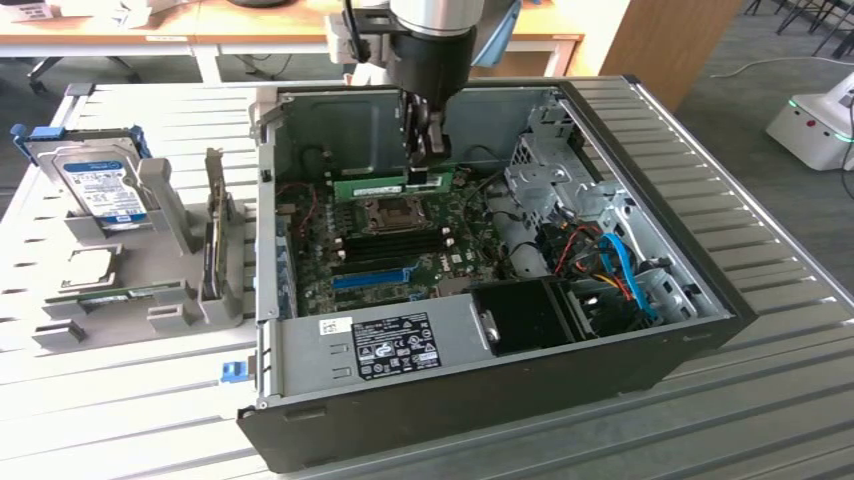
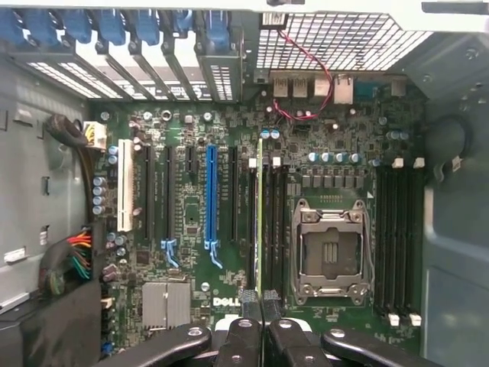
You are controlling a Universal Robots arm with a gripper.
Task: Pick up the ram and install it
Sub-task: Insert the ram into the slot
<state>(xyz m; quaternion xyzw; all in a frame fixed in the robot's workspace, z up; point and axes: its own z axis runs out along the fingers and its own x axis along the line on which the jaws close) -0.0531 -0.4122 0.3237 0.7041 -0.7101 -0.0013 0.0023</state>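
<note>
The ram [image 1: 367, 186] is picked up and, clenched in the jaws, hangs edge-down above the motherboard [image 1: 447, 262]; lowering it to the slot and pressing home seem left.

The computer case [image 1: 467, 405] lies open on top, with free room over the motherboard [image 1: 461, 262]. The end effector [image 1: 424, 168], clamped on the ram [image 1: 367, 186], hangs close to its far wall. The drive cage [image 1: 554, 170], cables [image 1: 621, 268] and black fan shroud [image 1: 534, 315] crowd the exterior view's right.
</note>
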